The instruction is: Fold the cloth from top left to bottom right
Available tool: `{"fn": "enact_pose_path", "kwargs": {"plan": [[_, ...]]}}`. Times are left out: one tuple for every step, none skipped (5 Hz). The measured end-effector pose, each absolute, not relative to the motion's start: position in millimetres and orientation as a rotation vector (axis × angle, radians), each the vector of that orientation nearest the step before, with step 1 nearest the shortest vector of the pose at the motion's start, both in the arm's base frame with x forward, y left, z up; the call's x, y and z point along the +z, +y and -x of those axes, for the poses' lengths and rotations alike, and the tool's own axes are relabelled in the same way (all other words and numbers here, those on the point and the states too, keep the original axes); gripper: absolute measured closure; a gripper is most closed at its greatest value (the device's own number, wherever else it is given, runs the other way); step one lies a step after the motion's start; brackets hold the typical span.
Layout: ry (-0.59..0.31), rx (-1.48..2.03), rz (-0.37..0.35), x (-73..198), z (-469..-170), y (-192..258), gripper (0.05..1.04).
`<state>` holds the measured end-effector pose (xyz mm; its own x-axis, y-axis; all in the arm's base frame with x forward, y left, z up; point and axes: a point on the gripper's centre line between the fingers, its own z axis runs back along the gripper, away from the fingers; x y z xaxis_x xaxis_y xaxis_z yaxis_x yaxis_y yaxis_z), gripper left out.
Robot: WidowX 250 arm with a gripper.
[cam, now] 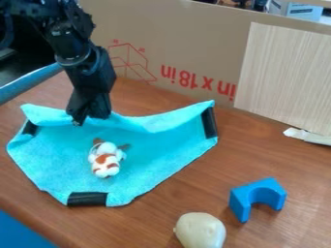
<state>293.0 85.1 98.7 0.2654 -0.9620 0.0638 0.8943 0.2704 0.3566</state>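
Observation:
The black gripper [89,114] hangs down from the upper left at the cloth's far edge, overlapping it left of the middle. Bright turquoise cloth [152,162] lies spread on the table's left half. Its far edge stands raised in a wavy fold on both sides of the gripper. Black patches mark its left, right and near corners. Whatever part of the cloth lies behind the gripper is hidden. On the cloth, just in front of the gripper, rests a small white and orange-brown toy [106,159].
A blue arch-shaped block [257,193] stands at the right on the brown table [207,184]. A pale, rounded object [200,230] sits at the near edge. Behind the cloth rises a cardboard wall [188,53], with a light wooden panel [288,77] at right and a white object [308,136] below.

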Motion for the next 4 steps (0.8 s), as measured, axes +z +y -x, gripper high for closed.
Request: {"fn": "enact_pose_path", "kwargs": {"plan": [[-0.276,-1.301,-0.278,99.5,-280.9,71.8,1.030],[-0.274,-1.329,-0.303,102.2,-263.4,56.9,1.030],[-0.279,-1.340,-0.335,105.2,-247.6,52.9,1.008],[-0.266,-1.335,-0.341,107.2,-244.6,51.2,0.858]]}}
